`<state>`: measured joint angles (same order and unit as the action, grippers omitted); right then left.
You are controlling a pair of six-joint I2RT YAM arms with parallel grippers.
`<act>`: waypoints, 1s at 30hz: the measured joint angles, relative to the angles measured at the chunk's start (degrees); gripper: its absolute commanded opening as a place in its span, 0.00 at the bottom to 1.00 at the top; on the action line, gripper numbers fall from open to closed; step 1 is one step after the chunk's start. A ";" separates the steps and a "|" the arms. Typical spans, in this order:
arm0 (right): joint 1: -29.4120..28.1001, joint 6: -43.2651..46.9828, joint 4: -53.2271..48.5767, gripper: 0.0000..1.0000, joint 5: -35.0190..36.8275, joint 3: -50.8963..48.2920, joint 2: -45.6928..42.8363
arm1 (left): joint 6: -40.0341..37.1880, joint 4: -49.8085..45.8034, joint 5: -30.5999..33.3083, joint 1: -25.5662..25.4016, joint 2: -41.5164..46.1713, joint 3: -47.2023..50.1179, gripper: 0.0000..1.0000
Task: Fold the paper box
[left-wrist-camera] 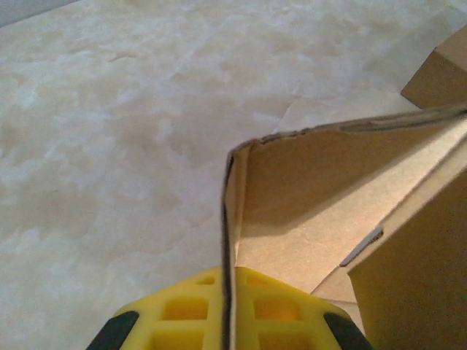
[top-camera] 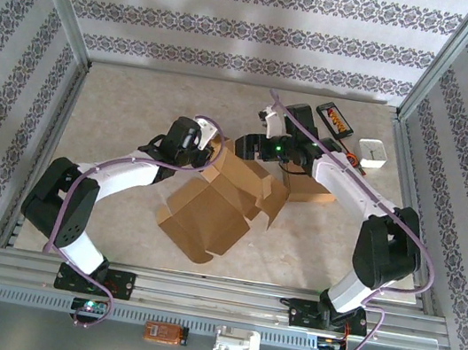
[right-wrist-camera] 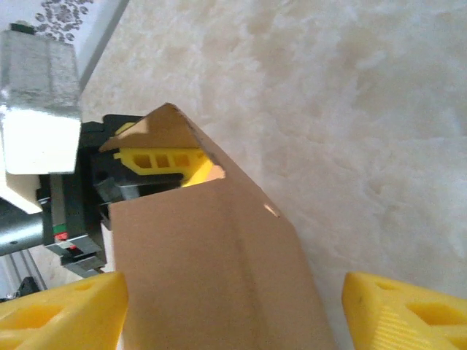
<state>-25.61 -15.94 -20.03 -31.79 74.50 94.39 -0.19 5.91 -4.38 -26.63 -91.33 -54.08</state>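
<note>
Paper box (top-camera: 210,211) half-folded, left tool (left-wrist-camera: 226,310) pinching its wall edge; right tool (right-wrist-camera: 233,310) wide, straddling a flap (right-wrist-camera: 211,248)

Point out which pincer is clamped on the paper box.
The left pincer: it is shut on the thin top edge of a paper box wall. The right pincer stands wide open around a flap, not gripping it.

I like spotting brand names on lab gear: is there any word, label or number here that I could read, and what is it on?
No text can be read in these pictures.
Black pack at the far right of the table: orange markings, too small to read.
Orange device on the near rail: any print is too small to read.
Paper box: plain brown, no print visible.
</note>
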 measured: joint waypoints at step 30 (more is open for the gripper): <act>-2.47 10.36 -6.71 0.51 5.92 -1.01 0.31 | -4.15 1.79 -8.04 0.00 -0.50 -1.36 0.08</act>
<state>-28.08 -5.58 -26.74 -25.87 73.49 94.70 -4.34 7.70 -12.43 -26.63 -91.83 -55.44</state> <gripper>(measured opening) 0.523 0.077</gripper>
